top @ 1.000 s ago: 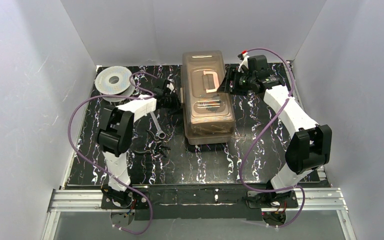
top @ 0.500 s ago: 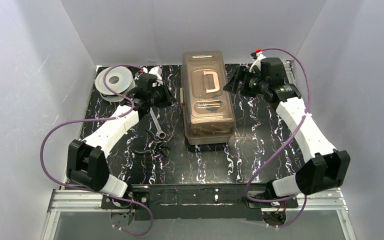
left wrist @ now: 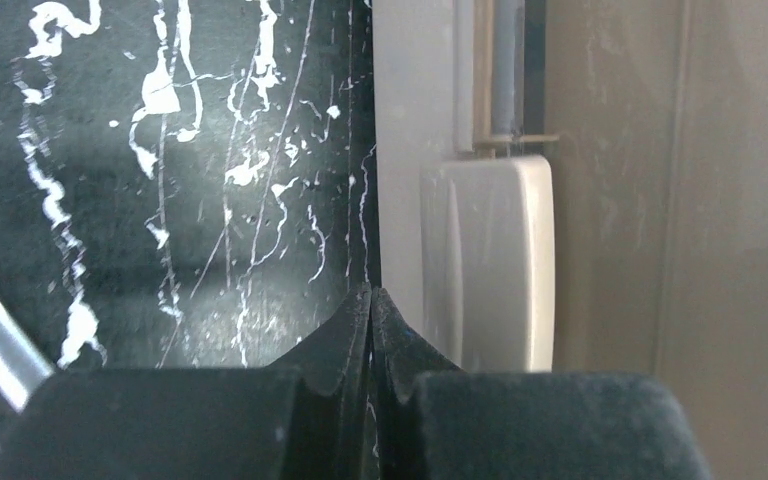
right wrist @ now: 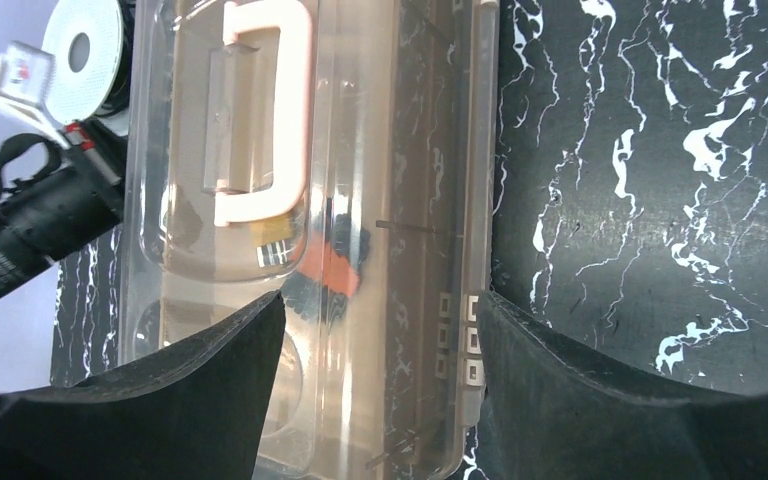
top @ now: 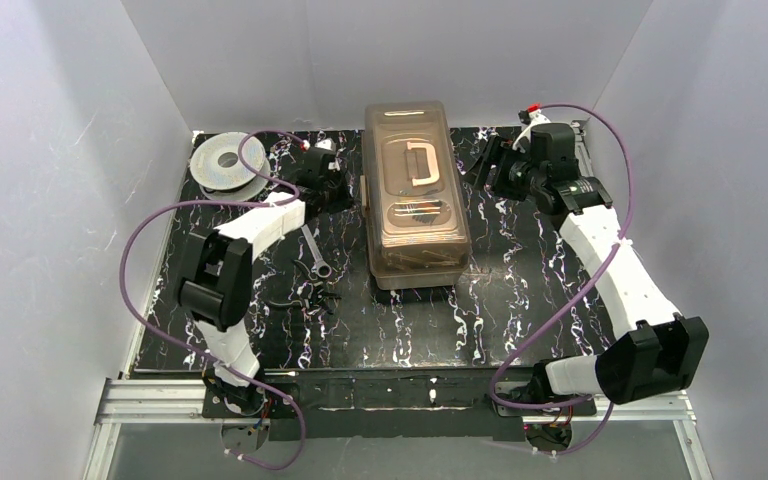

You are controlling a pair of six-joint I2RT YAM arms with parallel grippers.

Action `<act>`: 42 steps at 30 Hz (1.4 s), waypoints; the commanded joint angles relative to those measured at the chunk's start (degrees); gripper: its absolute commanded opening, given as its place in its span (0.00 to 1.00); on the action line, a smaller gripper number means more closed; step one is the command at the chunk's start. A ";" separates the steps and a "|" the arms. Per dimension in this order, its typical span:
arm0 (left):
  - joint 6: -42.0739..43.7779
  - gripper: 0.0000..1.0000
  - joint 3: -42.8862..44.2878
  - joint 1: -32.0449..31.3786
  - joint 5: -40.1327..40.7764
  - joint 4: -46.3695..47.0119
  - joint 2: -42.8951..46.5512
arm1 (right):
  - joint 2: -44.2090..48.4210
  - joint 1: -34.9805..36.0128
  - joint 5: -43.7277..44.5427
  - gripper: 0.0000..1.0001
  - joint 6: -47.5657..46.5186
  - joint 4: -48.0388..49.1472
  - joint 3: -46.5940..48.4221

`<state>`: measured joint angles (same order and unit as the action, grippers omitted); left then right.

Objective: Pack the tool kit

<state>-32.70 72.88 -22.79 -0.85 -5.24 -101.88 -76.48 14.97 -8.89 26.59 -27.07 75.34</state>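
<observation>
Tabletop (top: 400, 320) black-marbled (white veins) under tool kit (top: 415, 190), pale walls (top: 60, 150)

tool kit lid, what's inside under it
Through the smoky lid of the tool kit, just past the pinkish handle, an orange piece and dark shapes show. The tint hides which tools they are, and anything deeper in the box.

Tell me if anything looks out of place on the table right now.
Yes. The tool kit looks shut, yet a wrench and some small black tools lie loose on the mat to its left, outside the box. Nothing looks spilled or broken.
</observation>
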 commanded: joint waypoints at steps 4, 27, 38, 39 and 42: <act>1.47 0.00 4.80 -2.31 -7.11 4.30 -1.75 | 1.70 -0.56 1.32 0.77 -0.29 0.82 -0.03; 21.15 0.00 11.10 -10.31 6.49 -3.30 -1.95 | 5.92 -2.32 0.43 0.77 0.33 3.30 -5.59; 14.96 0.00 2.29 -8.34 1.19 2.22 5.66 | 7.83 -4.59 0.41 0.77 0.08 4.13 -8.10; 13.96 0.00 0.24 -7.43 -0.23 3.57 7.64 | 8.52 -5.10 0.43 0.77 0.15 4.66 -8.82; 13.30 0.00 -5.92 -5.67 2.03 7.02 14.30 | 11.99 -6.26 2.17 0.77 0.01 7.22 -12.48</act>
<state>-15.61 72.57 -29.89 5.03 -4.61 -98.29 -69.57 10.20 -8.02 26.81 -25.03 66.05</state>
